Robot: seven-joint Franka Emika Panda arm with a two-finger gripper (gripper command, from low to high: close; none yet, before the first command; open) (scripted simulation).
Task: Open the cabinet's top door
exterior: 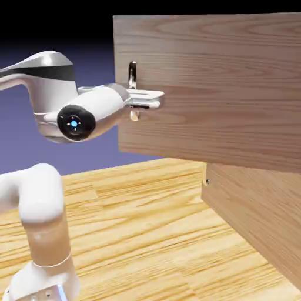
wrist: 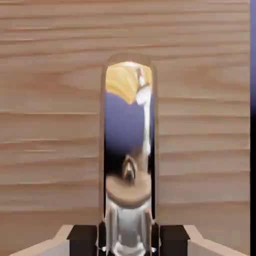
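Showing shiny silver handle (wrist: 128,135), upright on wood-grain top door (exterior: 217,76)

Exterior view: backdrop (exterior: 94,59) black along top edge, fading to blue-violet at upper left and mid-left; surface (exterior: 141,217) is yellow light wood, streaky grain, brightly lit, filling lower left through bottom center; hand view: backdrop strip at right edge, blue-violet above black.

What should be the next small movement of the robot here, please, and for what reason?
I would probably pull the upper door a little further open, keeping the grip. The fingers are closed on the shiny handle, one on each side, and the door already stands out from the cabinet, so a pull should continue the opening.
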